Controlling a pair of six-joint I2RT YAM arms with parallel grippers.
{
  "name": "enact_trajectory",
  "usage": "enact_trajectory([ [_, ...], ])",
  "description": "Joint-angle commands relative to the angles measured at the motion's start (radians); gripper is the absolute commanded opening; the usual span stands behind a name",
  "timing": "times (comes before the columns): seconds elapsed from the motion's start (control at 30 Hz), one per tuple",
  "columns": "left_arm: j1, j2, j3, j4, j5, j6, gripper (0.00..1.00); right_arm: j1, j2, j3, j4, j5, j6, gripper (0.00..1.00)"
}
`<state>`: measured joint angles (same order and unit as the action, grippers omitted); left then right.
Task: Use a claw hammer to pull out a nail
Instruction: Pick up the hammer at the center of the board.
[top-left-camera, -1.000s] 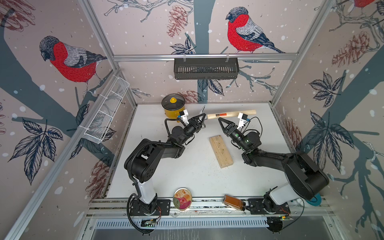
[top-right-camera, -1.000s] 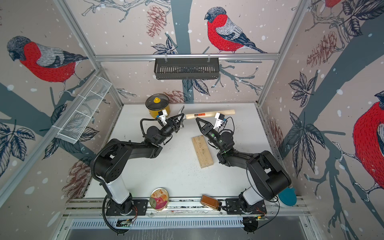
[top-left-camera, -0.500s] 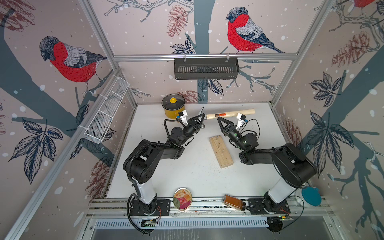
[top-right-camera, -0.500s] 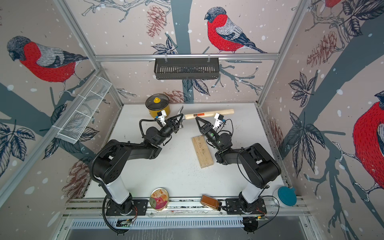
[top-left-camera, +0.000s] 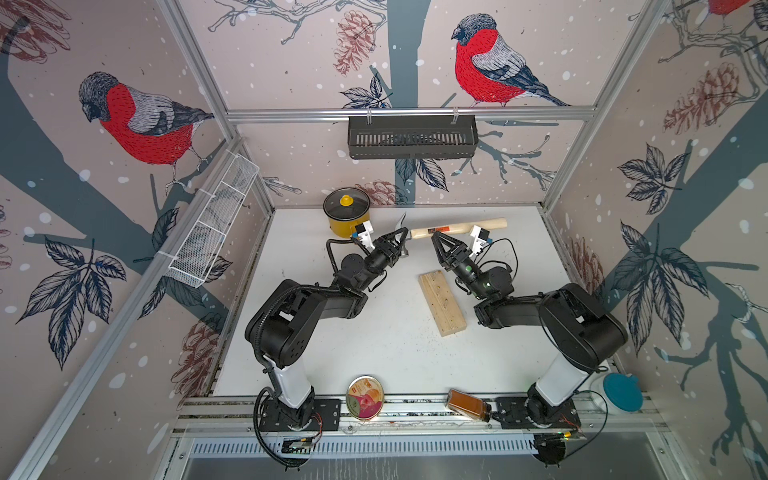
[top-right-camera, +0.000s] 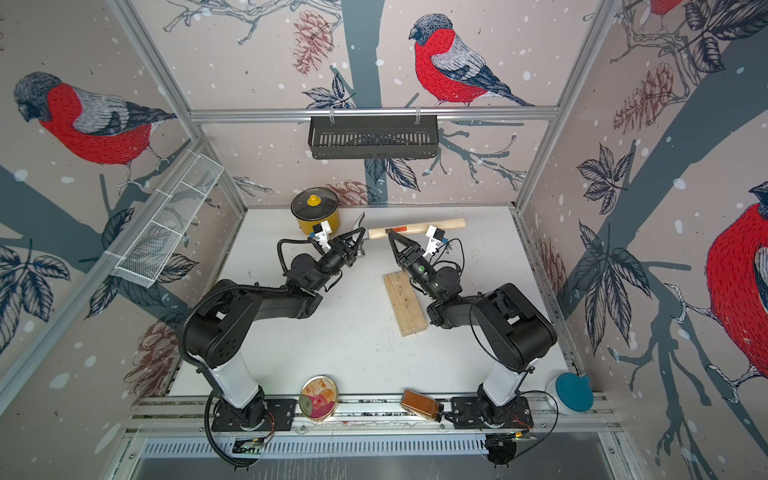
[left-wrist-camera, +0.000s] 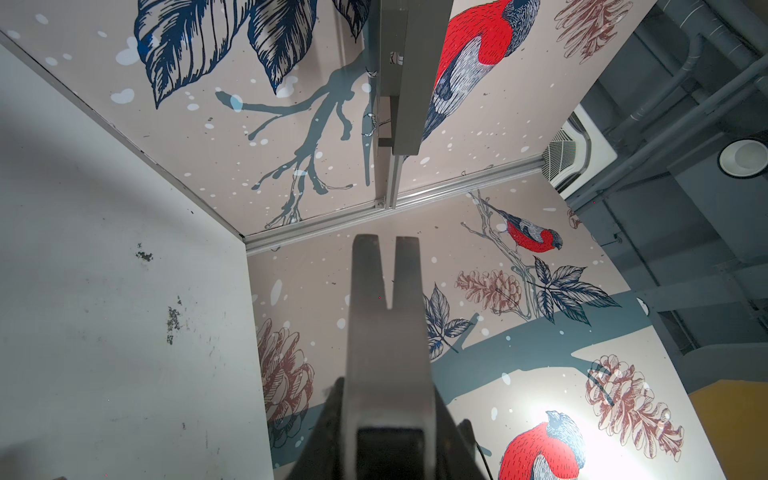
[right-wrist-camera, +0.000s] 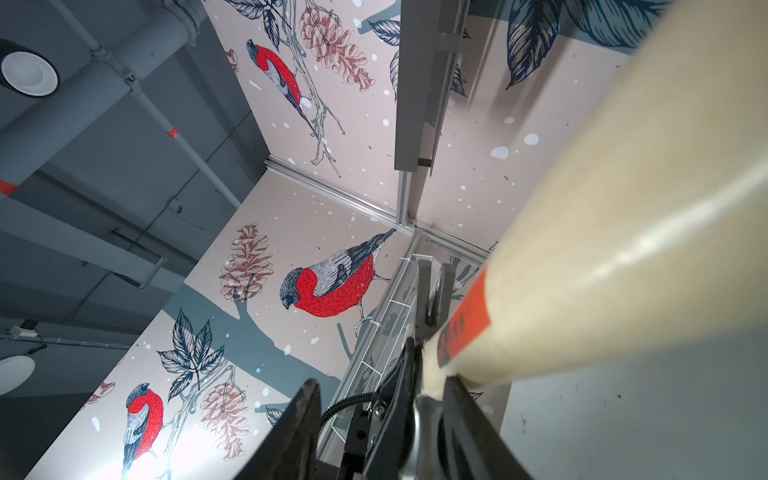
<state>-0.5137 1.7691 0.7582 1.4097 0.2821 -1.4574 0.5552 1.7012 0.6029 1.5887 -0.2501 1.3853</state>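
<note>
Right tool (top-left-camera: 436, 237) has edged up to the claw hammer (top-left-camera: 455, 229) handle, jaws now open beside it. Left tool (top-left-camera: 404, 246) pinches the steel head.

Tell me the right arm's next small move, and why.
Probably close the right gripper on the hammer. Its jaws stand open right at the wooden handle near the red label, while the left gripper grips only the steel head. Pulling a nail likely needs a hold on the handle for leverage.
</note>
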Motion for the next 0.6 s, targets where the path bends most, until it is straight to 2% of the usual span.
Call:
enact_trajectory([
  [0.0, 0.006, -0.014, 0.010, 0.192, -0.005, -0.016, 0.00, 0.005, -0.016, -0.009, 0.002, -0.003, -0.023, 0.52],
  [0.57, -0.005, -0.025, 0.008, 0.189, 0.002, -0.021, 0.00, -0.017, 0.036, 0.061, -0.019, 0.012, -0.023, 0.51],
])
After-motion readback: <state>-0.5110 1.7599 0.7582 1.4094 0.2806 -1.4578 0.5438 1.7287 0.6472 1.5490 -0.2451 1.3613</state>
